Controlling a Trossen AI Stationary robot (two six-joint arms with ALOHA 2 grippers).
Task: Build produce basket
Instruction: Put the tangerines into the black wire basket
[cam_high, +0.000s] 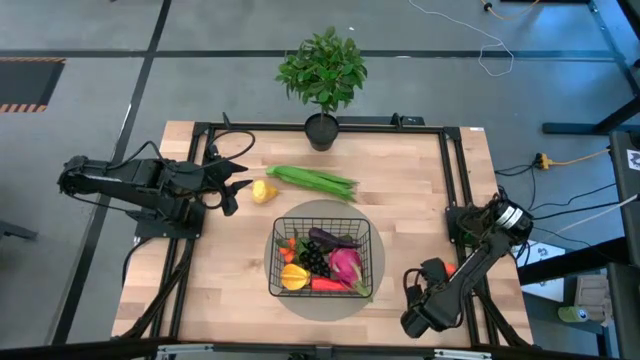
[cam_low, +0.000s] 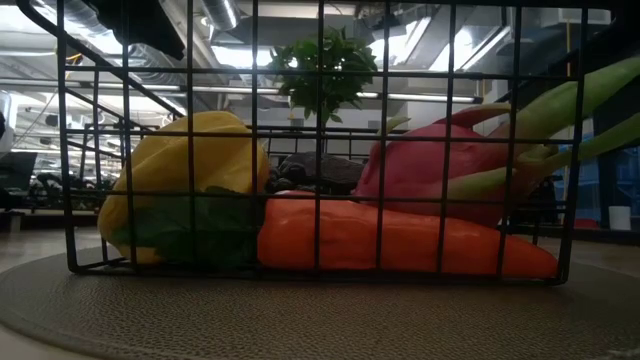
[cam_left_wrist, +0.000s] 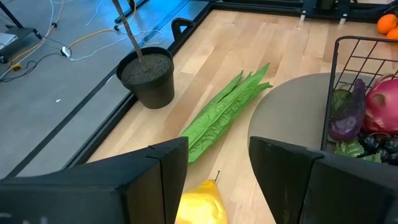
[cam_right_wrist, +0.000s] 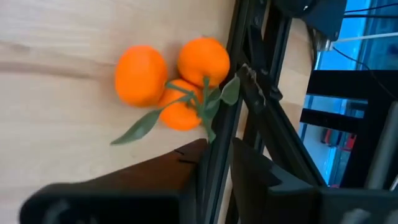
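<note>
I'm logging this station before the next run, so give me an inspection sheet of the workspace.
Surface: wooden table, round grey mat under basket.
Job's things: basket holds mixed produce; lemon and green beans outside it; tangerines at table edge.
Clutter: potted plant.
Grippers: left gripper open beside the lemon; right gripper near right edge.
Cables: loose ones on floor.
Surroundings: grey floor, hazard stripes.

No readable text or labels anywhere
</note>
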